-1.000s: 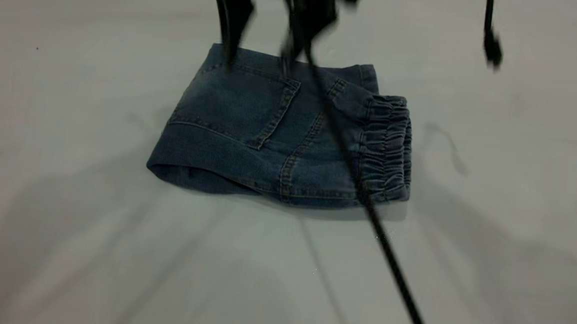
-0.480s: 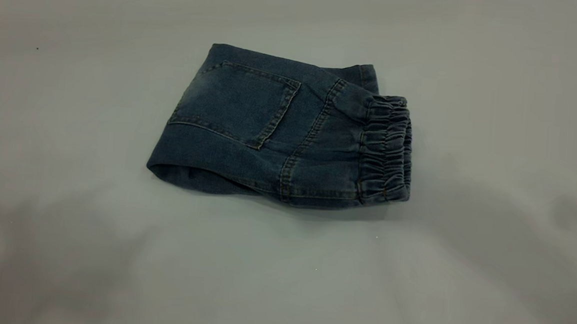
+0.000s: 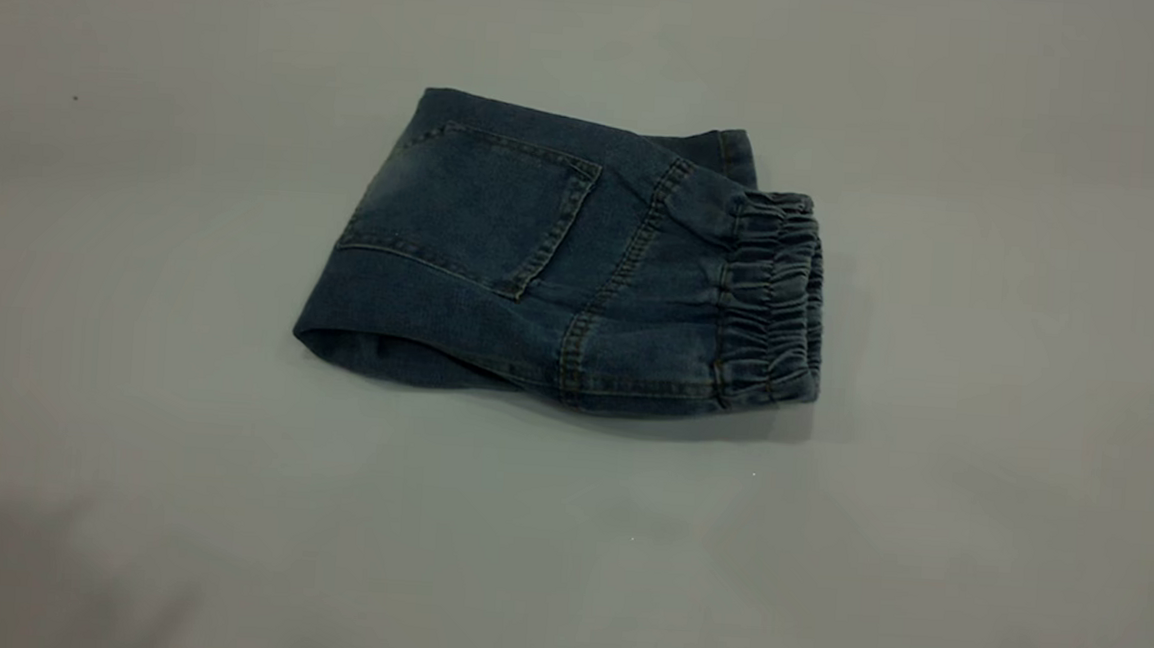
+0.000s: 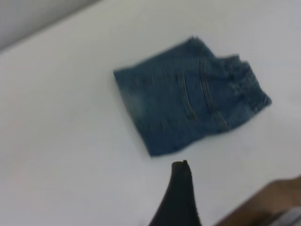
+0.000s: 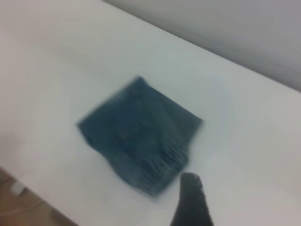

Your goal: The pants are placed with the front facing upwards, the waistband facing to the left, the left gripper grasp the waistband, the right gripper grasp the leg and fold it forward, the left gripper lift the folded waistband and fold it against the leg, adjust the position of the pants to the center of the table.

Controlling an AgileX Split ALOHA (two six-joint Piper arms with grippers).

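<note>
The exterior view shows only the pants [image 3: 566, 263] and the table [image 3: 141, 237]; neither arm appears in it. The wrist views add what it leaves out. In the left wrist view a single slim black tip of the left pincer [image 4: 181, 197] shows near the folded end of the pants [image 4: 188, 101], held above the table [image 4: 56, 141] and apart from the cloth; whether its fingers are apart or together cannot be told. That view also shows a brown strip beyond the table edge [image 4: 268, 197]. In the right wrist view one dark tip of the right pincer [image 5: 190, 202] shows near the gathered end of the pants [image 5: 141, 134], likewise clear of them, and its state cannot be told either.

The pants lie folded into a compact, roughly rectangular bundle near the middle of the table. In the exterior view the back patch pocket [image 3: 474, 208] faces up on the left half of the bundle, with orange-brown stitching along its edges and along the seam just right of it. The waistband [image 3: 774, 296] forms the right end of the bundle, ruched in close vertical gathers and doubled over. A fold forms the left edge, slightly open at its lower corner.

There is one pair of pants, one pocket showing, one table, and one pincer tip in each wrist view
</note>
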